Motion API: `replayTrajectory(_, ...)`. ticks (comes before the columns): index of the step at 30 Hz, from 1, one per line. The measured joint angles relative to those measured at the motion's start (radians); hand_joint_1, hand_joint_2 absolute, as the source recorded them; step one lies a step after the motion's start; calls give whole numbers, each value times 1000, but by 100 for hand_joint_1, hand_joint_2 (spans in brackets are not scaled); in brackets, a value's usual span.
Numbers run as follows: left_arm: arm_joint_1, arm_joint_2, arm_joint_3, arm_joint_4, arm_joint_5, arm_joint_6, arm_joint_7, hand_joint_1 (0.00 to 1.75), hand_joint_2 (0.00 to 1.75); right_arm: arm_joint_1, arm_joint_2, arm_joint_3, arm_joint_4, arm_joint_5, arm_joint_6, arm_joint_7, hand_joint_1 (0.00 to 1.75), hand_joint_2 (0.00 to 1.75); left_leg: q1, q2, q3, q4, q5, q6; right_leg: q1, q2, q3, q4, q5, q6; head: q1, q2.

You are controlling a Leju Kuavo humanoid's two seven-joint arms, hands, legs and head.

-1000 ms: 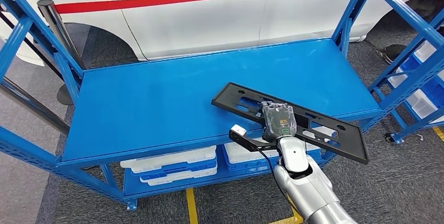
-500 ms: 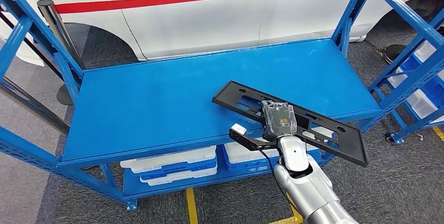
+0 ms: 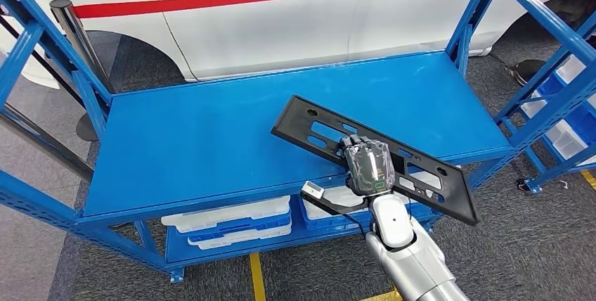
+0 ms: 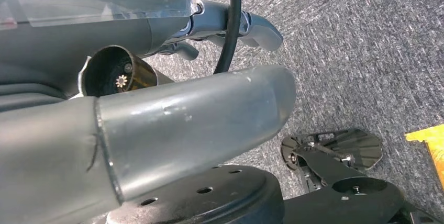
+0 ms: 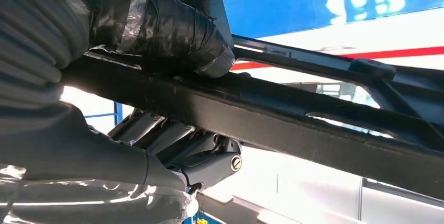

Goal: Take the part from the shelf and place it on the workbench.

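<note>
The right hand (image 3: 367, 165) grips the black slotted frame part (image 3: 320, 132) near its middle above the blue workbench's (image 3: 211, 139) front edge.

The blue workbench top (image 3: 211, 139) stands above white bins (image 3: 232, 220) on its lower shelf.

Right robot hand (image 3: 368, 165) grips black part (image 3: 320, 132), apparently above blue shelf (image 3: 211, 139).
</note>
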Motion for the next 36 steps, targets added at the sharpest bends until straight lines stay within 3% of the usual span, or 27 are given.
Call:
replayTrajectory(8,-1,0,0,0,-9,-2,0,0,0,17,-1,17,-26,19,-85,-29,175,175,0,0,0,0,0,0,0,0,0,0,0,0,0,0)
replayTrajectory(12,-2,0,0,0,-29,6,-12,0,175,19,-13,52,-52,20,-92,-7,175,175,0,0,0,0,0,0,0,0,0,0,0,0,0,0)
replayTrajectory(26,-7,0,-32,0,-89,51,-80,0,175,41,-45,100,-113,20,-94,-12,175,175,0,0,0,0,0,0,0,0,0,0,0,0,0,0)
replayTrajectory(36,-8,-2,-31,0,-71,42,-70,0,175,45,-64,117,-134,20,-94,3,175,175,0,0,0,0,0,0,0,0,0,0,0,0,0,0)
